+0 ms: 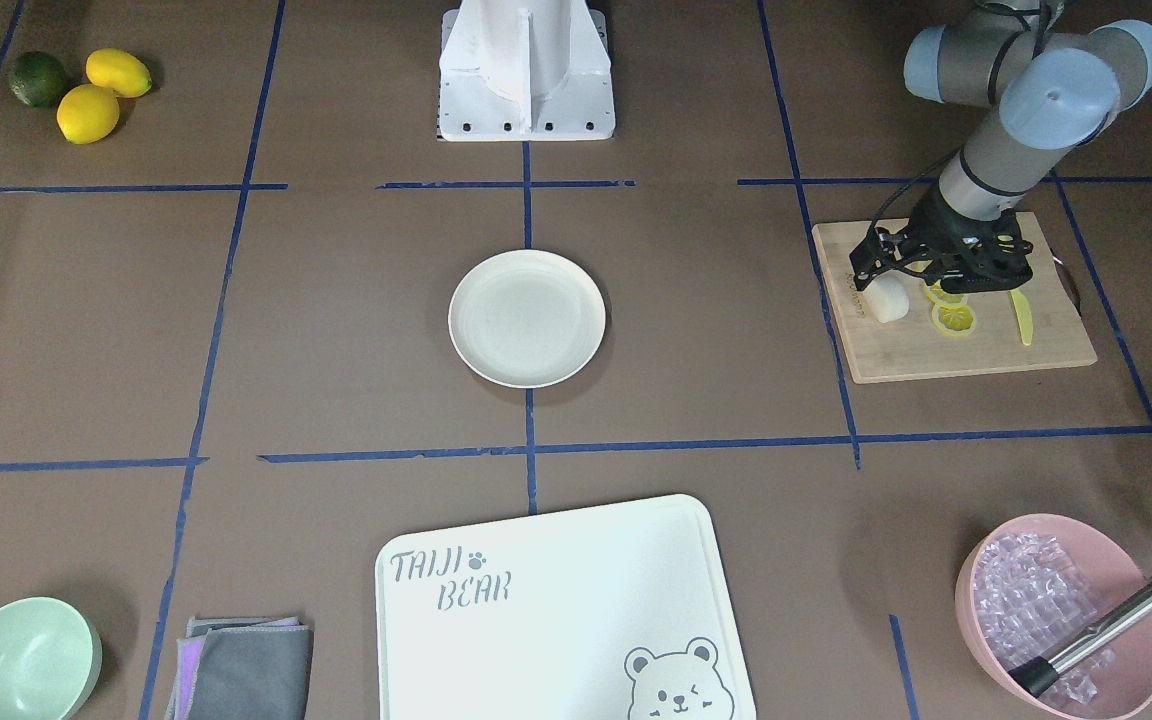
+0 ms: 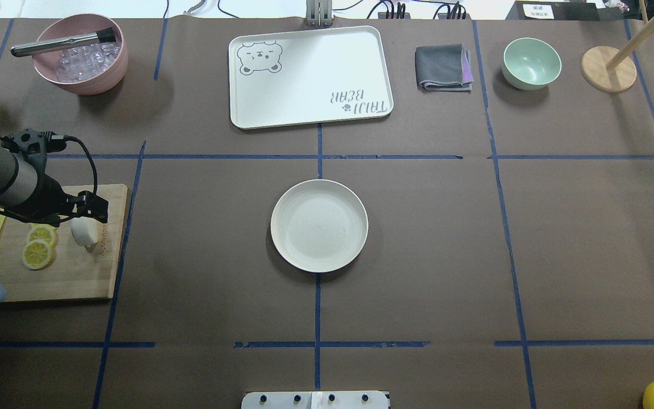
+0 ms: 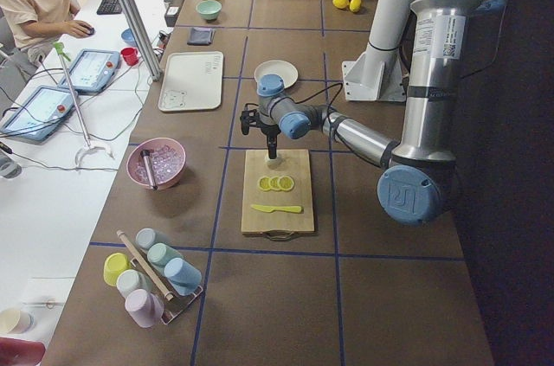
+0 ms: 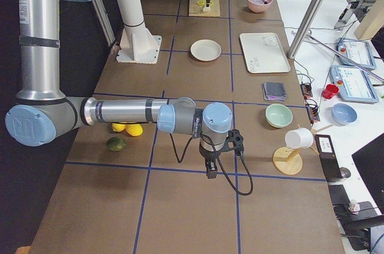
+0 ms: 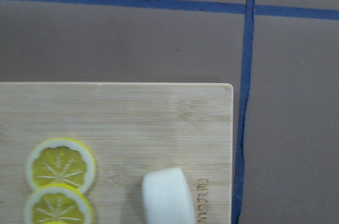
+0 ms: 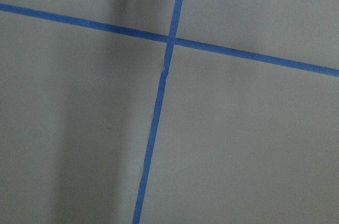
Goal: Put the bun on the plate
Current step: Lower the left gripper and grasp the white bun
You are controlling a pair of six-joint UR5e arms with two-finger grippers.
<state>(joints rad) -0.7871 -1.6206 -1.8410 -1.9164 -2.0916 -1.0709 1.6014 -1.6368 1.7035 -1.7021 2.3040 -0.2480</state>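
**Jaws over the bun, opening unclear on both arms**

Jaws on the left gripper (image 1: 884, 276) point down over the bun (image 1: 888, 298). From my feeds I cannot tell how far apart they stand, or whether they touch it. The wrist camera on that arm shows no fingers, only the bun low in its view.

I see the bun lying on the wooden board (image 1: 976, 350), which sits at the bench's (image 1: 336, 330) end on the robot's left. The bun is close to the board's edge that faces the middle of the bench, right beside the lettering engraved along that edge. Lemon slices (image 1: 954, 318) lie just beside it, further in on the board. Past them, a yellow knife (image 1: 1021, 317) lies near the board's opposite edge.

The plate (image 1: 526, 318) is at the middle of the bench, over a blue tape line and well apart from the bun.

The right gripper (image 4: 210, 172) hangs over the bench's other end, and I have it in the side view only, so I cannot tell its jaw state. Its wrist camera shows only brown bench top and crossing blue tape.
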